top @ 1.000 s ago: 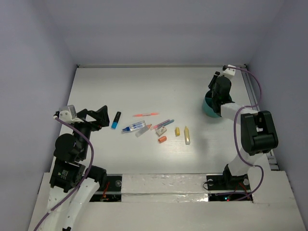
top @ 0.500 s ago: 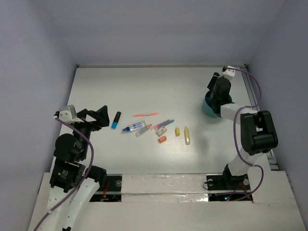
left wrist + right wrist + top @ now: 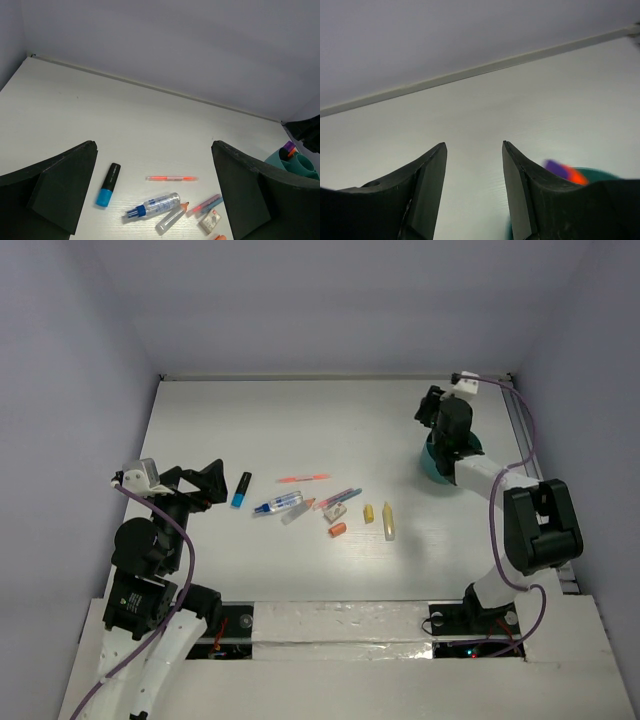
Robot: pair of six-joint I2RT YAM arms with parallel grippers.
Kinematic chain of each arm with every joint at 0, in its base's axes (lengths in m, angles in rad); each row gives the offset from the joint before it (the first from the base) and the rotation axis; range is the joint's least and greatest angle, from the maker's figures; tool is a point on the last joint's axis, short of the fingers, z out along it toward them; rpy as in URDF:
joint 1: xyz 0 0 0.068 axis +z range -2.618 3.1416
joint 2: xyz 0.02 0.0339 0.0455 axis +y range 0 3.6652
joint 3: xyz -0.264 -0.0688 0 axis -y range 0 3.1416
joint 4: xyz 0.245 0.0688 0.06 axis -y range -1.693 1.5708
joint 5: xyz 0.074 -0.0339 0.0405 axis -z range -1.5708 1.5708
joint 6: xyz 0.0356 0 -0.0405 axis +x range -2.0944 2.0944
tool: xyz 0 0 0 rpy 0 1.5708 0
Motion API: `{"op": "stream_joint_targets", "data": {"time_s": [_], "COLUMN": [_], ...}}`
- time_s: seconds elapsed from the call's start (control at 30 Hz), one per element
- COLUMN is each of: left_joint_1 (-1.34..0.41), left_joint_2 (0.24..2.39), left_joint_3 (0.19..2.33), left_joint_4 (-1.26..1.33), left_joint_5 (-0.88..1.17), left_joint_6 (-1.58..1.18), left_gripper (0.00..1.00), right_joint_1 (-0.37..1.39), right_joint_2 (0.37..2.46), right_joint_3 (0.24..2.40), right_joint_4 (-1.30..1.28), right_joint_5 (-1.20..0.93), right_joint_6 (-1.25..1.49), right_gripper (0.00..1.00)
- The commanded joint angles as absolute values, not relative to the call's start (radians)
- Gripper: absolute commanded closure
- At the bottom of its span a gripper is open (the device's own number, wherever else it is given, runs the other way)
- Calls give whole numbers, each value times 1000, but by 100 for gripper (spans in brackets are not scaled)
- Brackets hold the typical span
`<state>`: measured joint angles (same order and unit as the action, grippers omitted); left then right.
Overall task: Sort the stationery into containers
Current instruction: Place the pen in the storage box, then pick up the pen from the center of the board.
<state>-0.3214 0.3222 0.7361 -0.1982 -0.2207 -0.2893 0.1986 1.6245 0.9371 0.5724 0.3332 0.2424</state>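
The teal container stands at the right, with a purple marker and an orange highlighter standing in it. My right gripper hovers just above and behind it, open and empty. Loose stationery lies mid-table: a blue highlighter, a thin pink pen, a blue-white pen, a white eraser, an orange stub and two yellow markers. My left gripper is wide open at the left, empty, just left of the blue highlighter.
A clear cap with a pencil tip and a pink and a blue pen lie among the stationery. The enclosure's walls stand close on every far side. A cable runs along the right edge.
My right gripper has opened wider and shifted up and slightly left, away from the container. The left arm and the loose stationery have not moved.
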Motion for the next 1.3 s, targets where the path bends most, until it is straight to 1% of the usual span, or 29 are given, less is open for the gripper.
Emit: {"op": "stream_joint_targets", "data": {"time_s": [0.0,0.13,0.3,0.33,0.4,0.47,0.5,0.67,1.0,1.13,1.27], "left_joint_1": [-327,-318,-318,-318,-318,-318,-318,-318,-327,-350,-360], "left_joint_2": [316,314,318,318,318,316,316,310,279,273,259], "left_joint_3": [753,755,752,752,752,753,753,753,747,746,747], "left_joint_4": [-140,-137,-130,-129,-129,-129,-127,-127,-129,-132,-138], "left_joint_5": [-221,-219,-218,-215,-213,-212,-212,-199,-183,-170,-181], "left_joint_6": [-281,-281,-282,-284,-284,-284,-285,-285,-295,-299,-299], "left_gripper": [1,1,1,1,1,1,1,1,1,1,1], "right_joint_1": [317,504,652,696,738,778,814,888,963,983,992], "right_joint_2": [1624,1712,1854,1906,1960,2021,2081,2242,2420,2496,2549], "right_joint_3": [1037,1146,1307,1368,1434,1555,1598,1848,2060,2172,2217], "right_joint_4": [487,395,305,276,246,169,143,-52,-239,-282,-308], "right_joint_5": [233,158,69,52,40,32,35,38,72,87,127], "right_joint_6": [268,310,379,383,387,385,387,422,471,486,506], "right_gripper": [46,47,46,46,45,44,43,37,34,32,32]}}
